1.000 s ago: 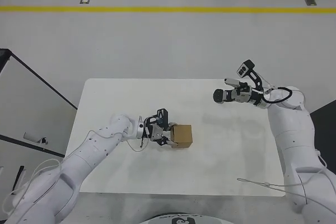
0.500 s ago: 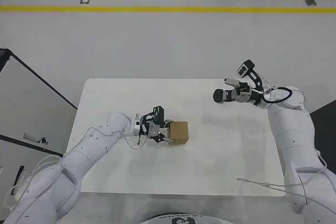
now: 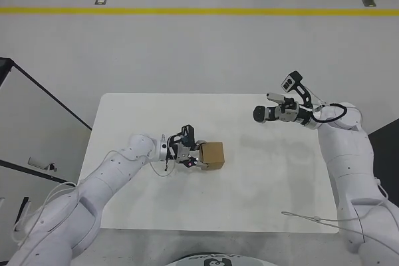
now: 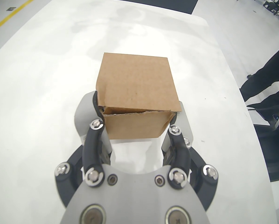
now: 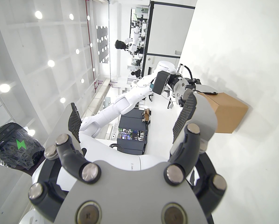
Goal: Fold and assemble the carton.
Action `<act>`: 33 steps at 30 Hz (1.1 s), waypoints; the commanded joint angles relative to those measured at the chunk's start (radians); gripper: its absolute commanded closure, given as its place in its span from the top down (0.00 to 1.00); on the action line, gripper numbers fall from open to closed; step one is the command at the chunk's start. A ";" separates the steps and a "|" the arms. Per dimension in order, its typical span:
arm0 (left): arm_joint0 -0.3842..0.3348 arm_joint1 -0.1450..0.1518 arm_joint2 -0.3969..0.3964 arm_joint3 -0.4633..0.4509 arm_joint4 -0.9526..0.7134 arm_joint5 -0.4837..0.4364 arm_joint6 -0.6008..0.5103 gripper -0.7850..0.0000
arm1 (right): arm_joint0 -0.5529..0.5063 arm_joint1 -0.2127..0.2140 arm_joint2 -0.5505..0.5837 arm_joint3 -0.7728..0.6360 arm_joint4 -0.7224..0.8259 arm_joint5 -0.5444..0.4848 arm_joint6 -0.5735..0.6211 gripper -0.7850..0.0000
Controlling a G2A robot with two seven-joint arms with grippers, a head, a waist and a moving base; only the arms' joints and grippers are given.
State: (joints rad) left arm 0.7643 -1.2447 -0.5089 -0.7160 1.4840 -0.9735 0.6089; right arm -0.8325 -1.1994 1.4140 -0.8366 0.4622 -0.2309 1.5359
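Carton (image 3: 213, 155) on table (image 3: 266, 193), well off edges; L gripper (image 4: 137, 108) pinches its sides; R gripper (image 5: 132, 108) (jaws spread) hangs well apart.

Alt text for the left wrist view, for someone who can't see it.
The left claw grips a brown carton by two opposite sides on a white table. Its top gapes slightly along the edge nearest the claw.

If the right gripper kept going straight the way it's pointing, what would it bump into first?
Probably the white left arm. The right gripper aims above the white table, past the brown cardboard carton. Depth is unclear.
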 commanded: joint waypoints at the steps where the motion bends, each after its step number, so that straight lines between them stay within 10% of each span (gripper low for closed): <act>1: -0.003 -0.006 0.004 0.011 0.004 0.005 0.007 0.00 | 0.000 0.000 0.000 0.000 0.000 0.000 0.000 1.00; 9: -0.014 -0.029 0.016 0.059 0.011 0.012 0.036 0.00 | 0.000 0.000 0.000 0.000 0.000 0.000 0.000 1.00; 12: -0.017 -0.035 0.021 0.077 0.018 0.005 0.043 0.48 | 0.000 0.000 0.000 0.000 0.000 0.000 0.000 1.00; 14: -0.018 -0.038 0.022 0.089 0.021 0.004 0.048 1.00 | 0.000 0.000 0.000 0.000 0.000 0.000 0.000 1.00; 33: -0.020 -0.019 0.010 0.112 0.083 -0.015 0.175 1.00 | 0.000 0.000 0.000 0.000 0.000 0.000 0.000 1.00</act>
State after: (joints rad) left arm 0.7436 -1.2675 -0.4971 -0.6023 1.5622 -0.9881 0.7754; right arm -0.8325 -1.1994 1.4140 -0.8366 0.4622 -0.2309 1.5359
